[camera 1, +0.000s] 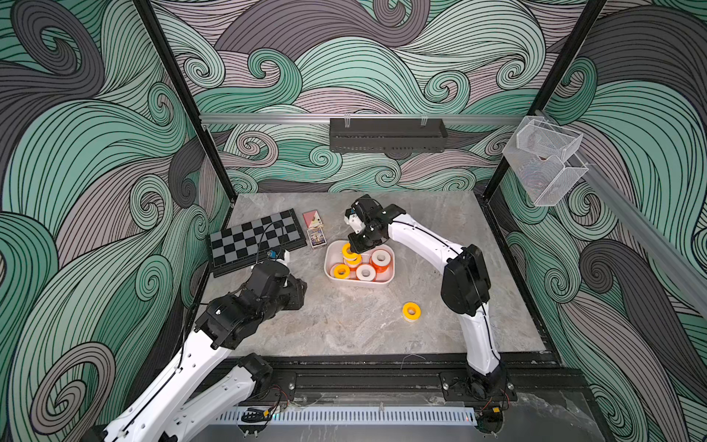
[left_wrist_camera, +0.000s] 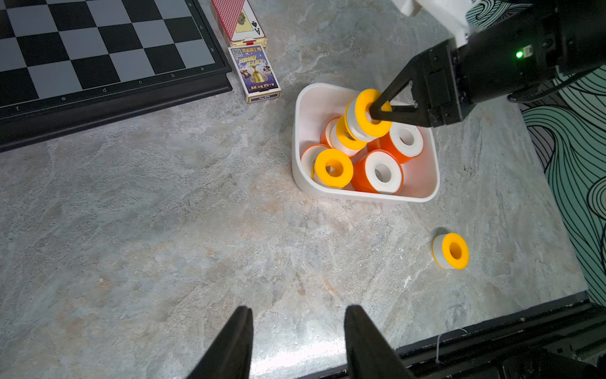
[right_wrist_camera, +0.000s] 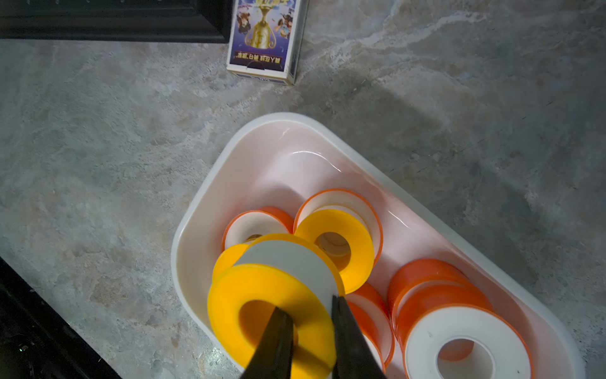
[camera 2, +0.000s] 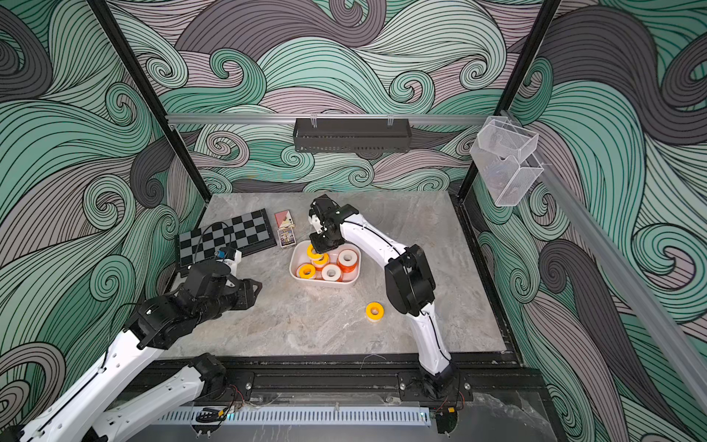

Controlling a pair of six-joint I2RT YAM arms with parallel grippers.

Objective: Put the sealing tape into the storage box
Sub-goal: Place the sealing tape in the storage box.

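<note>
A yellow tape roll (left_wrist_camera: 360, 110) hangs tilted in the right tool (right_wrist_camera: 306, 303), which is clenched on its ring, one finger through the hole and one outside. Directly below the tool sits the white storage box (left_wrist_camera: 423, 183), holding two more yellow rolls (left_wrist_camera: 320, 169) and several orange-sided rolls (left_wrist_camera: 382, 170). Another yellow roll (left_wrist_camera: 452, 251) lies on the table (camera 1: 344, 325) nearer the robot's base than this tool, outside the box. The left tool (left_wrist_camera: 298, 310) hovers released and empty, well apart from the box.
</note>
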